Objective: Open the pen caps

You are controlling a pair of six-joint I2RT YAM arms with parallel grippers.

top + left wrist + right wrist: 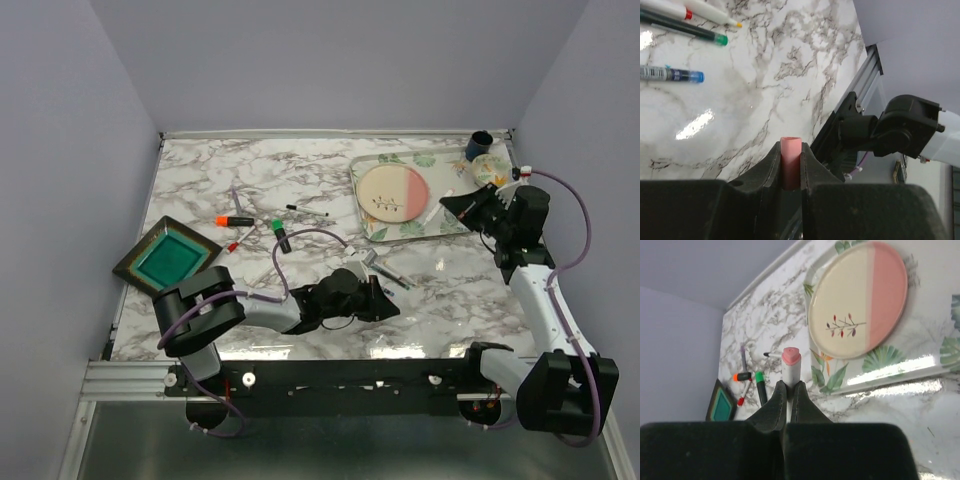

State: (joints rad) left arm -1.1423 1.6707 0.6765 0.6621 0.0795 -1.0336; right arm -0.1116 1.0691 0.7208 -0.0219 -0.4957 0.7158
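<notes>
My left gripper (790, 152) is shut on a pink pen cap (790, 143), whose open end points away from the wrist camera. It hovers low over the marble near the front edge (383, 302). My right gripper (789, 386) is shut on a white pen (791, 369) with a pink end. It is held above the tray's right side (463, 205). On the table's left lie an orange-capped black highlighter (235, 220), a green-capped one (281, 234) and a slim red-capped pen (236, 243).
A floral tray (372, 228) holds a cream and pink plate (393, 192). A teal square dish (167, 256) sits at the left edge. A dark cup (480, 145) and a small bowl (489, 168) stand at the back right. Several uncapped pens (690, 31) lie mid-table by the left gripper.
</notes>
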